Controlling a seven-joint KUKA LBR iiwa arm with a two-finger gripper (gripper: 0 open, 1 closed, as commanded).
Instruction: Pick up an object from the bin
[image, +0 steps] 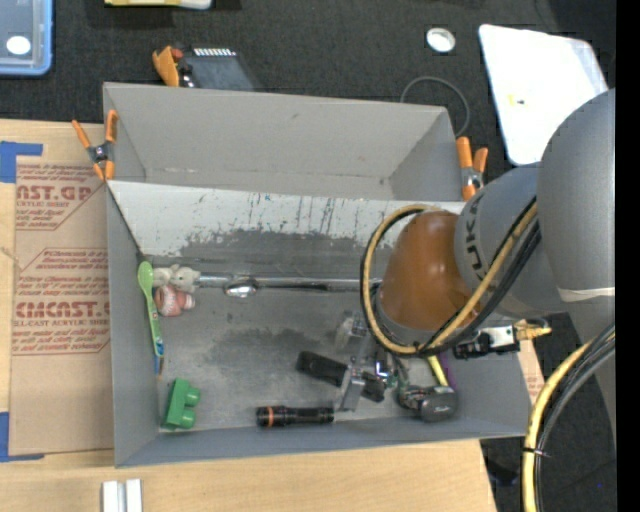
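Note:
My gripper (362, 376) is low in the bin's front right part, under the arm's orange cover. Just to its left a flat black block (320, 366) lies on the floor, its right end reaching the gripper. A black pen-shaped torch (293, 415) lies along the front wall, slightly left of and below the gripper. A grey tape measure (430, 402) sits against the gripper's right side in the front right corner.
A long metal spoon (262, 287) lies across the middle towards the back. At the left wall lie a green toothbrush (152, 312) and a small pink and white toy (176, 292). A green brick (182, 404) sits in the front left corner.

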